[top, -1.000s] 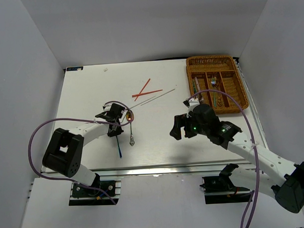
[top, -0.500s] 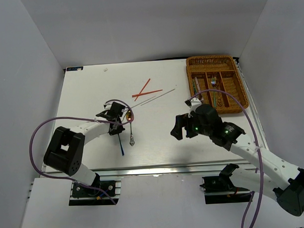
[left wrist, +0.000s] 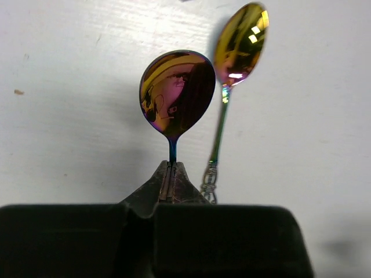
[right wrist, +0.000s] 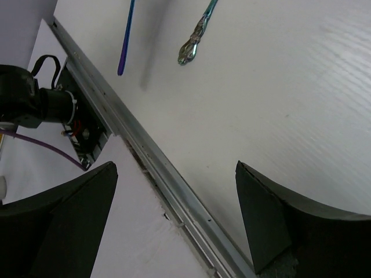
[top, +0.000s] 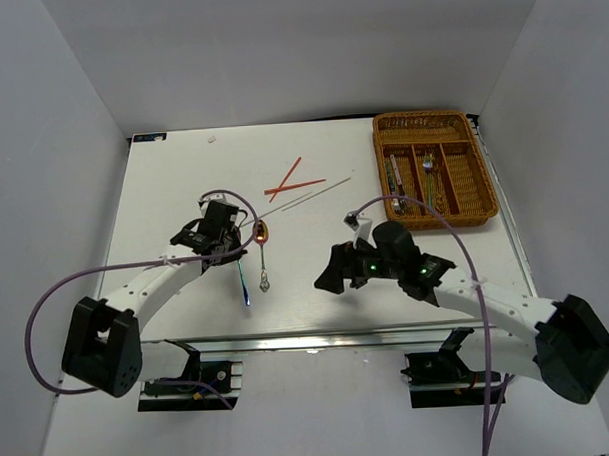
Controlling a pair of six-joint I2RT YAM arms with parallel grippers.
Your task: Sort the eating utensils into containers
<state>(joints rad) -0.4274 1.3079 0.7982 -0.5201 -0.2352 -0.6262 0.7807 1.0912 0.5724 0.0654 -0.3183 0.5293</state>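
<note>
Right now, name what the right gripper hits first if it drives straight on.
Likely the handle end of the loose spoon; the open right gripper points left toward it across bare table. It is well above the table but angled down, so it could touch the table first.

This is a robotics lab test cell. A white tabletop [top: 173, 183] is boxed in on three sides by plain pale walls [top: 278, 49], with an aluminium rail [top: 318, 339] along its near edge. The left arm [top: 146, 284] and right arm [top: 497, 303] are bolted there on black base plates [top: 185, 377], trailing loose purple cables [top: 29, 338]. A wicker cutlery tray [top: 421, 117] is one of the household things among this hardware.
</note>
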